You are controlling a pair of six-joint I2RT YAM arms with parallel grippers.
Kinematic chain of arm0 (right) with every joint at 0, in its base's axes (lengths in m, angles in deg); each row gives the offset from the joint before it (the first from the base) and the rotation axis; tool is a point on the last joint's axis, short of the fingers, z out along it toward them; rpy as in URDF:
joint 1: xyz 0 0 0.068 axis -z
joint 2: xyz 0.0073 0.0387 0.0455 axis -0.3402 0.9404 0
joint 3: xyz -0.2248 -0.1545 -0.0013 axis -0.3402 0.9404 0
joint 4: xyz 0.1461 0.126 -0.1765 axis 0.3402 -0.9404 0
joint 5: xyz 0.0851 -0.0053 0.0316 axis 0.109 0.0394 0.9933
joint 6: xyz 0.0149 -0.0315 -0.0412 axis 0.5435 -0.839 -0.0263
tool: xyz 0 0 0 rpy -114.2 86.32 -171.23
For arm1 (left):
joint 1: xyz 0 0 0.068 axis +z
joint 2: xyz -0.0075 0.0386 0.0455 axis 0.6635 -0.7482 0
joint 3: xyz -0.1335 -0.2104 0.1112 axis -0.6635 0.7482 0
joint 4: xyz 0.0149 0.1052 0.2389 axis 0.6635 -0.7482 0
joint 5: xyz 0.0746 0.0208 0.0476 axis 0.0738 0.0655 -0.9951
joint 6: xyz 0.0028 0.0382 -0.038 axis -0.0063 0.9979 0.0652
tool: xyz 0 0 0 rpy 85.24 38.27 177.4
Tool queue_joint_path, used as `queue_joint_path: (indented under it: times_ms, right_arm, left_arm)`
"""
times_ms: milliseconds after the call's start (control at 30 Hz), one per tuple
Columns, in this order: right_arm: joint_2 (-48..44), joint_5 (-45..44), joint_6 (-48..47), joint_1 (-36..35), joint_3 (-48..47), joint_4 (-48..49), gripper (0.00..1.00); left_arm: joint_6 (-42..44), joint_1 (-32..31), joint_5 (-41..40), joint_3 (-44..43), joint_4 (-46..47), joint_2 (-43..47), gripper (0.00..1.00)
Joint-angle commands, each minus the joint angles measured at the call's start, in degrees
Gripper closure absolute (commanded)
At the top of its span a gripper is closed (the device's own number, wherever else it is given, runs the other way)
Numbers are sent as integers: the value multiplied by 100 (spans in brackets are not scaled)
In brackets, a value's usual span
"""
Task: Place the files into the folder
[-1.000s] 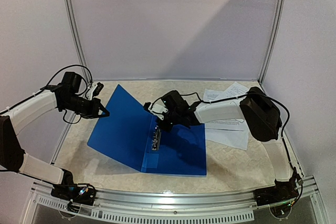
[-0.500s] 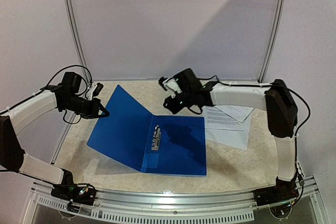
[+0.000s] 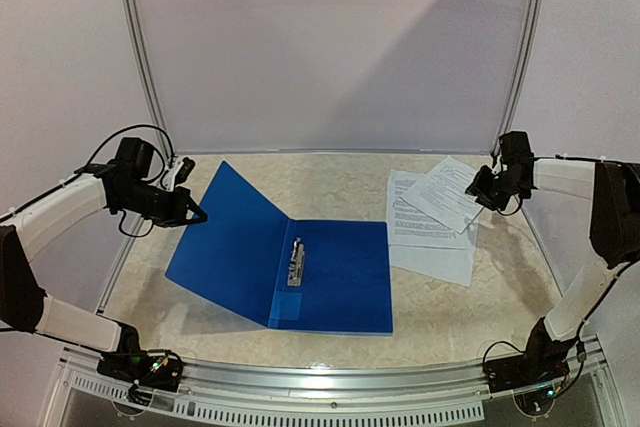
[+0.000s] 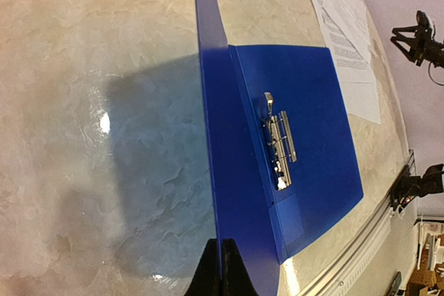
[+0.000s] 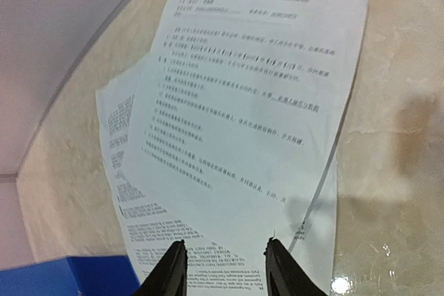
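The blue folder (image 3: pixel 335 282) lies open on the table, its right half flat, with the metal clip (image 3: pixel 296 263) at the spine. My left gripper (image 3: pixel 196 214) is shut on the edge of the folder's left cover and holds it raised at a slant. In the left wrist view my left gripper (image 4: pixel 220 274) pinches that cover edge, with the folder (image 4: pixel 305 109) and clip (image 4: pixel 279 140) beyond. The files (image 3: pixel 432 219), several overlapping printed sheets, lie right of the folder. My right gripper (image 3: pixel 480 188) is open and empty above their right edge. The right wrist view shows it (image 5: pixel 225 268) over the files (image 5: pixel 243 102).
Marbled tabletop with a metal rail (image 3: pixel 330 387) along the near edge. Booth walls and two slanted poles (image 3: pixel 145 57) (image 3: pixel 520 57) close the back and sides. The right wall is close behind my right arm. A folder corner (image 5: pixel 69 275) shows in the right wrist view.
My right arm swung from over the folder's clip out to the right and now hovers over the files. The left gripper and the raised cover have not moved.
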Motion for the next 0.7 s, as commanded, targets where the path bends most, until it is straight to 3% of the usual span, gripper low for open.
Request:
queue_joint_path:
  times_ms: [0, 167, 267, 467, 667]
  right_arm:
    - [221, 596, 768, 712, 91, 636, 59]
    - [785, 571, 1027, 988, 7, 808, 56]
    - [1124, 672, 1148, 1005, -21, 955, 42]
    - [1453, 631, 1235, 1015, 2, 1198, 41]
    - [1687, 895, 1479, 1116, 157, 1945, 48]
  left_arm:
    - [34, 55, -103, 78, 111, 115, 100]
    - [42, 98, -98, 65, 100, 107, 100]
    - [42, 105, -97, 65, 95, 84, 100]
    - [40, 112, -72, 60, 97, 55, 100]
    - [33, 112, -68, 61, 96, 46, 100]
